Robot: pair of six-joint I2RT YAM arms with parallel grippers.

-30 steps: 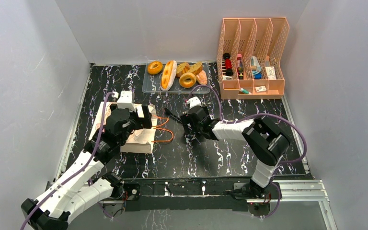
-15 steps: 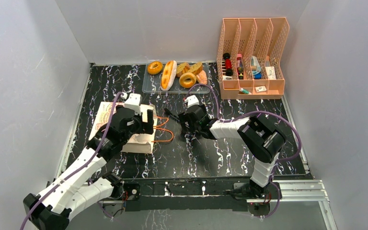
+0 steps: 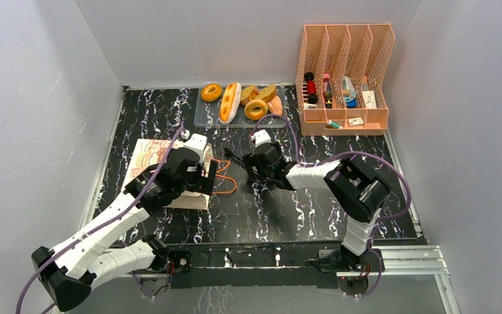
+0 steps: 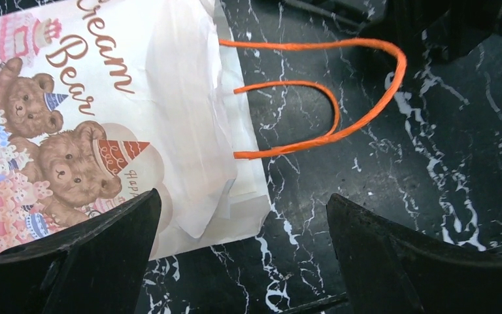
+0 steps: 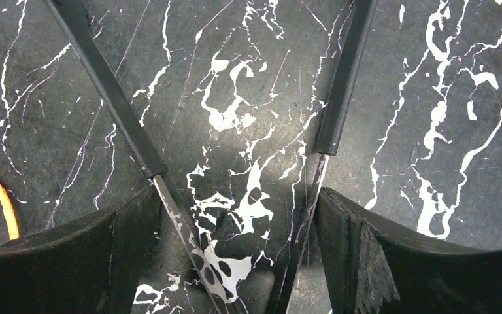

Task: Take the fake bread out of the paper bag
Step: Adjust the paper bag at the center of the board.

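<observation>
Top external: the bread (image 3: 242,101) lies in the clear tray (image 3: 200,120) at the back, so the flat bag (image 3: 147,154) looks emptied. Left wrist: the left gripper (image 4: 242,203) hangs spread and empty over the bag's mouth and orange handles (image 4: 366,98). Right wrist: the right gripper (image 5: 235,196) gapes around the black-handled tongs at the table (image 5: 248,78).

Behind the paper bag (image 3: 146,156), tray (image 3: 202,120) holds fake bread (image 3: 231,101).

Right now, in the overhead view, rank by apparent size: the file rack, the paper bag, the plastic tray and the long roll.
File rack: largest.
Paper bag and plastic tray: look alike; the left arm covers part of the bag.
Long roll: smallest.
</observation>
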